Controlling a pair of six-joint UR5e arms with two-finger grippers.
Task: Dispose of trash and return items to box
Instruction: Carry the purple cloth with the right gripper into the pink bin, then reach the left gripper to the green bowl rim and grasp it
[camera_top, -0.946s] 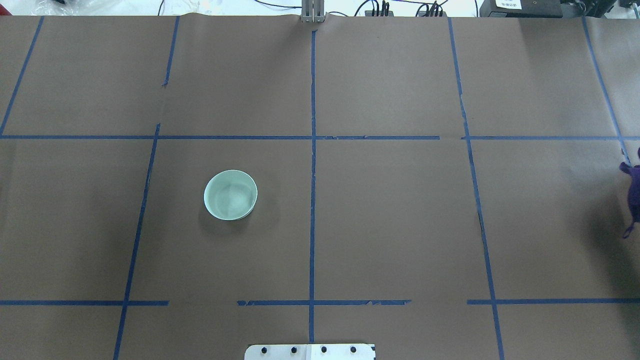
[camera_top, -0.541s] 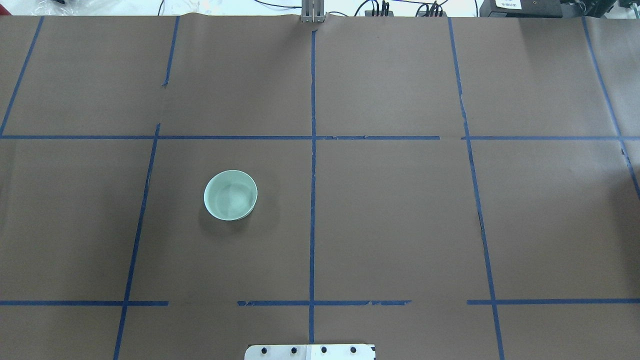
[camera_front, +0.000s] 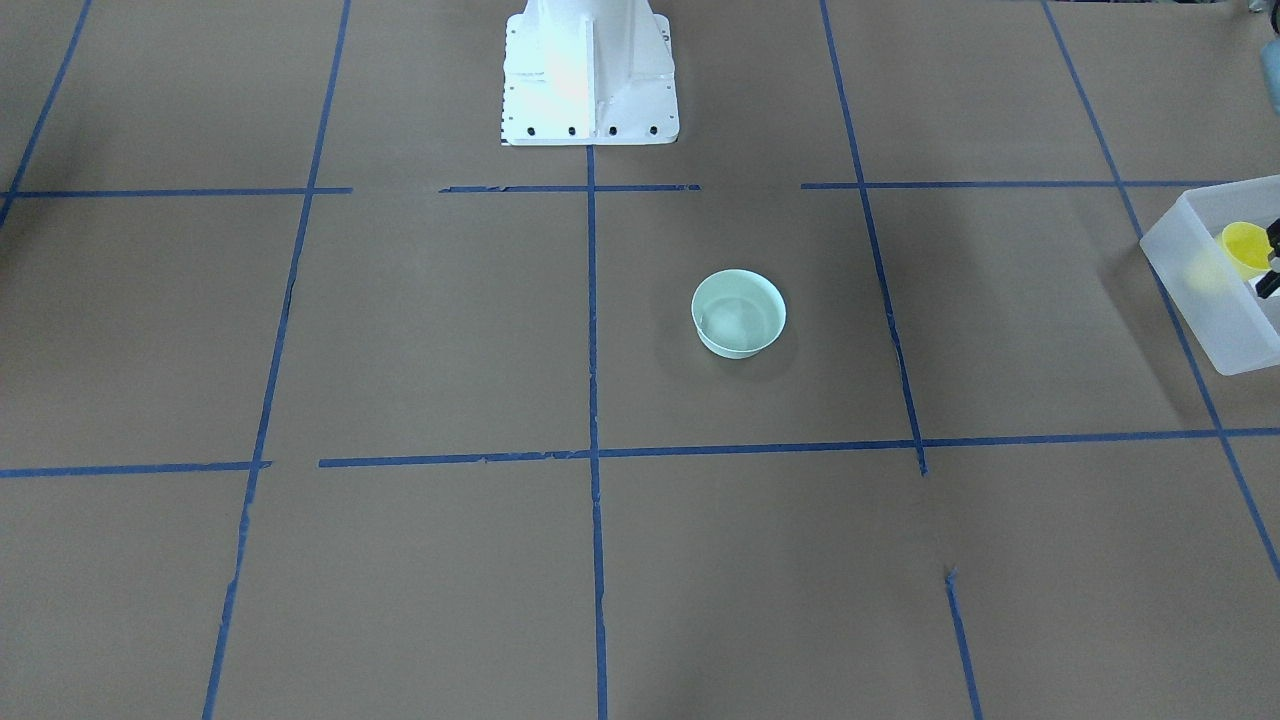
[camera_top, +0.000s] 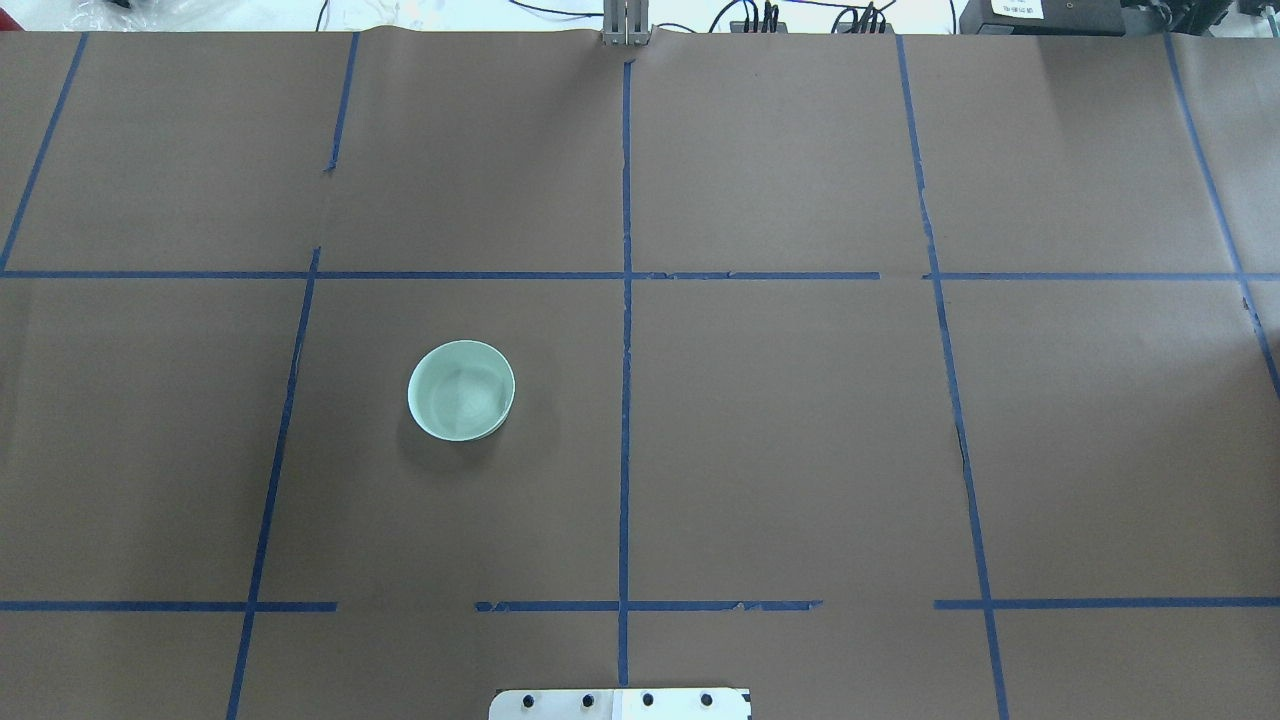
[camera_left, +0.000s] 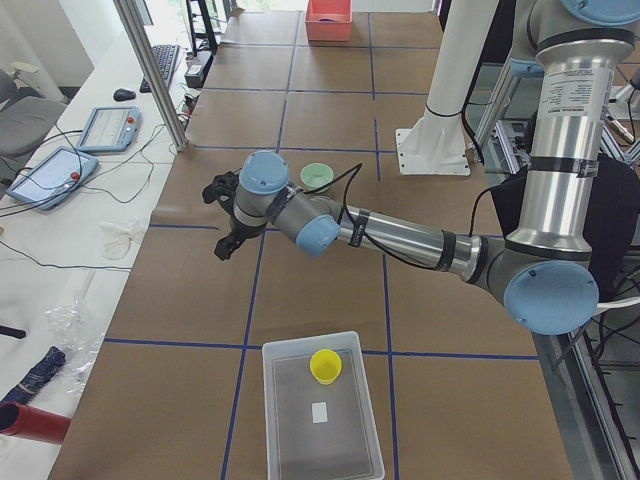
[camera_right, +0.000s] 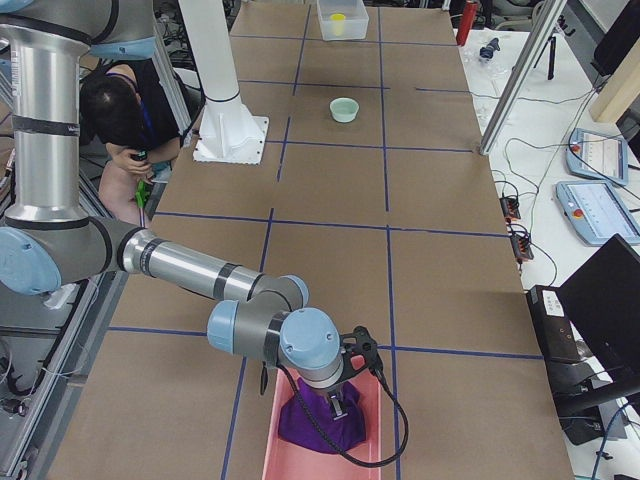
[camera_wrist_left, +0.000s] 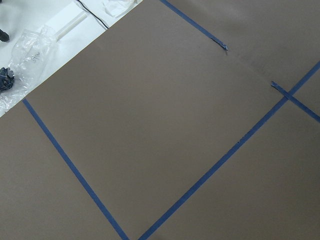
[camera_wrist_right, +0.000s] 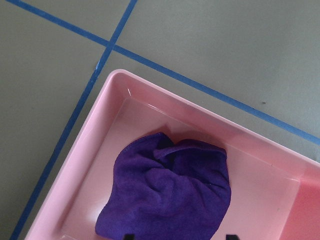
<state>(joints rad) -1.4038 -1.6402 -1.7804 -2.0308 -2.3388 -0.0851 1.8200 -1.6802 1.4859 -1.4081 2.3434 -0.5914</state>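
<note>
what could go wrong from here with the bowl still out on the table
1. The bowl is wide and smooth-sided. The left gripper would probably have to pinch its rim, so it may slip or tip.
2. The cup already sits in the box. A bowl released there could land on it and rest crooked.

One each: bowl (camera_top: 461, 390), cup (camera_left: 324, 366), box (camera_left: 345, 440), pink tray (camera_wrist_right: 260, 195), purple cloth (camera_wrist_right: 170, 195).
</note>
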